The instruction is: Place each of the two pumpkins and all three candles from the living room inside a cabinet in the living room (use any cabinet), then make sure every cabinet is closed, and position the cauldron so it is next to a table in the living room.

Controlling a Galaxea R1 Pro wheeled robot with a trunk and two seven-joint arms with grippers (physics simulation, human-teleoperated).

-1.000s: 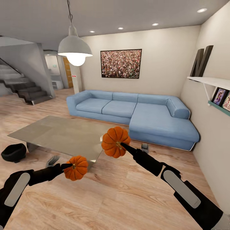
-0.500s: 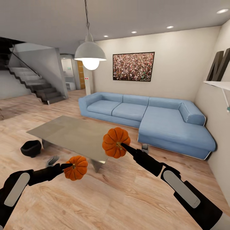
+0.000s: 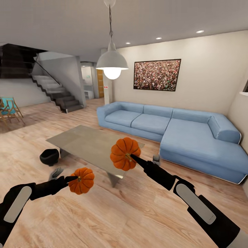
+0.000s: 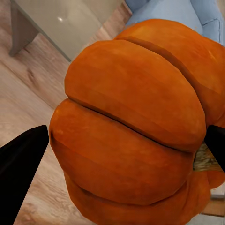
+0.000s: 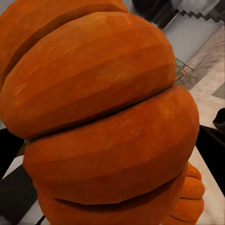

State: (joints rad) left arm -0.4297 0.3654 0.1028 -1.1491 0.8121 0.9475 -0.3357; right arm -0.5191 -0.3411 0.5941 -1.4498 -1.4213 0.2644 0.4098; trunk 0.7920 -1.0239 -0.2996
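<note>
Currently on hand, two pumpkins. Left gripper [image 3: 74, 179]: clenched on a pumpkin [image 3: 81, 181], held low above wood floor [image 3: 113, 213]; black fingers [image 4: 21, 159] flanking the ribbed orange body [image 4: 136, 136] at close range. Right gripper [image 3: 132, 157]: clenched on the other pumpkin [image 3: 124, 153], held higher; same fruit [image 5: 108, 122] close up. Beyond both grippers: table [image 3: 86, 144] with glossy grey top. Beyond the left gripper, beside the table: cauldron [image 3: 49, 157] on the floor. Farther off: blue sofa [image 3: 179, 134].
</note>
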